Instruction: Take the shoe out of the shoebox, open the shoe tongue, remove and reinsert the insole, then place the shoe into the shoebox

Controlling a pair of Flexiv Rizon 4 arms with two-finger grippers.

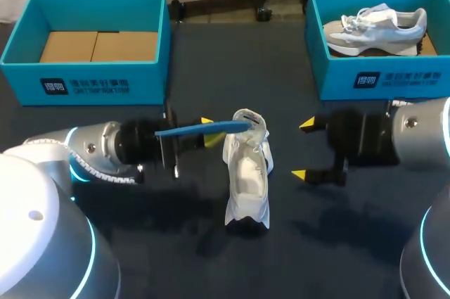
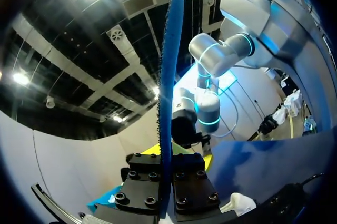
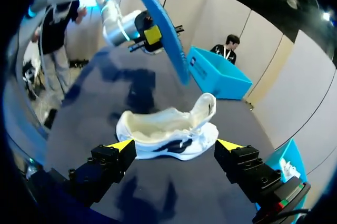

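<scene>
The head view sets the white shoe (image 1: 247, 172) on its sole on the dark table (image 1: 162, 257) between the two grippers, with the left gripper (image 1: 209, 130) clamped on a blue insole (image 1: 200, 129) whose far end seems to meet the shoe; the right wrist view shows instead that the insole hangs clear above the shoe, and that the right gripper (image 3: 175, 145) waits just short of it, fingers wide apart, holding nothing. The left wrist view gives only the insole edge-on, pinched between that gripper's fingers; along the table's far side, the left shoebox (image 1: 84, 81) shows a cardboard floor; the right shoebox (image 1: 380, 81) holds a second pale shoe (image 1: 376, 28).
</scene>
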